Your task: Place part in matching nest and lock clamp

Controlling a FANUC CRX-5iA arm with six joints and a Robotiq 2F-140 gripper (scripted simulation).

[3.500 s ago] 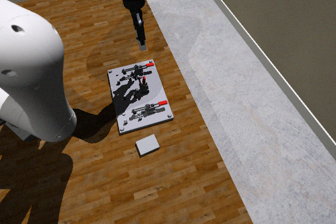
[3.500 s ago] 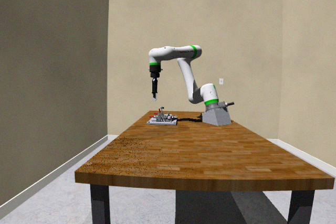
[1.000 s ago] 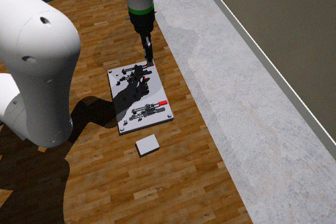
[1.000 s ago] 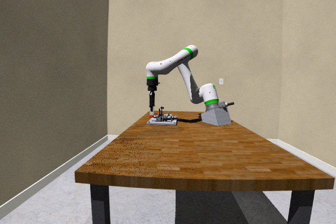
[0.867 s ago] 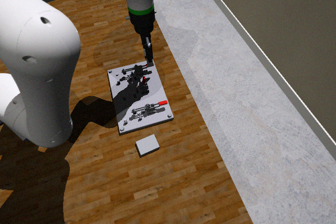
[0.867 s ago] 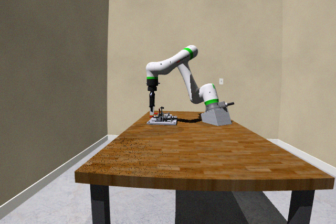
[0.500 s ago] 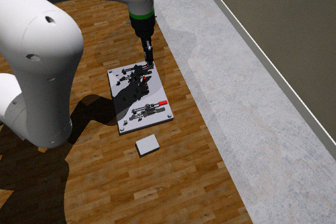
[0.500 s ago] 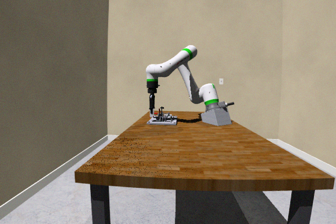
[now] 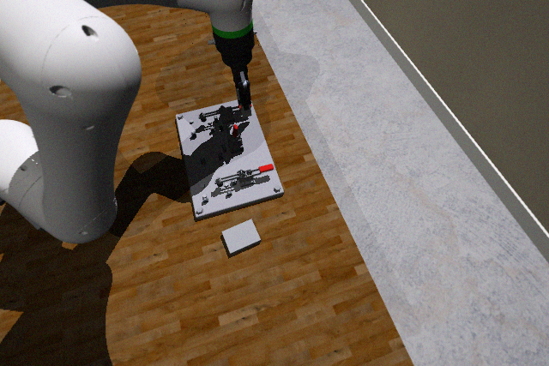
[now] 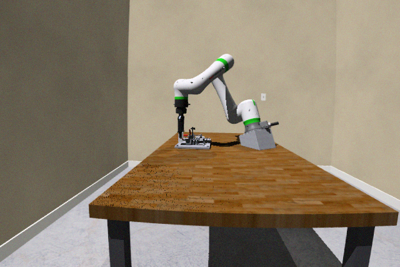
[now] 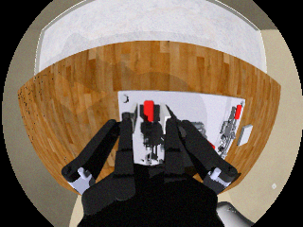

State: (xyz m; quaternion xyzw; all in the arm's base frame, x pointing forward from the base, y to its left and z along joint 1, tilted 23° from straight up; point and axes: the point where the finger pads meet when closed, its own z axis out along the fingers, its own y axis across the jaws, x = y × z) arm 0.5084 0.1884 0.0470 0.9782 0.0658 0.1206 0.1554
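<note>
The grey flat part (image 9: 240, 236) lies on the wooden table just in front of the grey fixture plate (image 9: 228, 158); in the wrist view it shows small at the right (image 11: 245, 134). The plate carries three nests with toggle clamps. My gripper (image 9: 244, 105) is down at the far clamp, fingers a little apart and straddling its red handle (image 11: 150, 110), gripping nothing. The middle clamp's red handle (image 9: 235, 129) stands upright. The near clamp's red handle (image 9: 266, 167) lies flat. From the side, the gripper (image 10: 179, 134) reaches down to the far-left end of the fixture (image 10: 192, 146).
The arm's shadow darkens the middle of the plate and hides the nests' pads there. The table's edge runs close to the right of the fixture, with grey floor beyond. The robot base (image 10: 257, 137) stands to the right of the fixture in the side view.
</note>
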